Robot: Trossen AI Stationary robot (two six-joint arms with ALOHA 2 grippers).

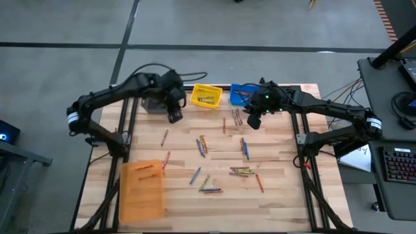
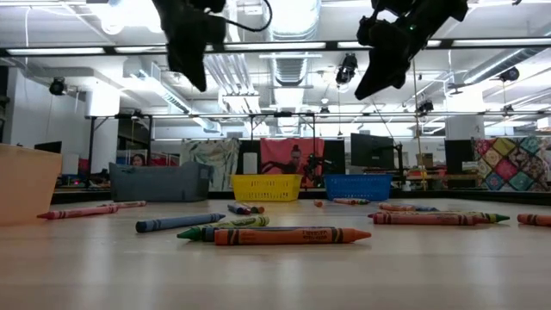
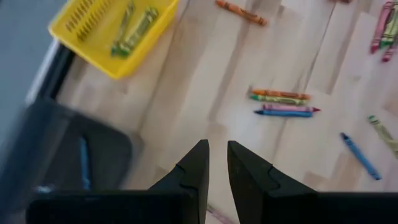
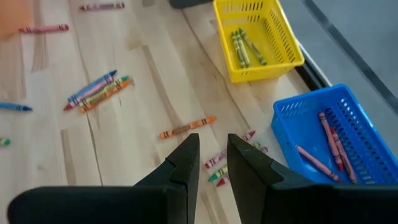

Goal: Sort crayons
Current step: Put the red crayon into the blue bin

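Observation:
Many crayons lie scattered over the wooden table, in blue, red, orange and green. My left gripper hangs above the table beside the grey bin. Its fingers stand a narrow gap apart with nothing between them. My right gripper hangs above the table just in front of the blue bin. It is also narrowly open and empty. A group of crayons lies ahead of the left gripper. An orange crayon lies ahead of the right one.
The yellow bin holds green crayons. The blue bin holds red ones. The grey bin holds a blue one. An orange bin stands at the front left. Black frame rails run along both table sides.

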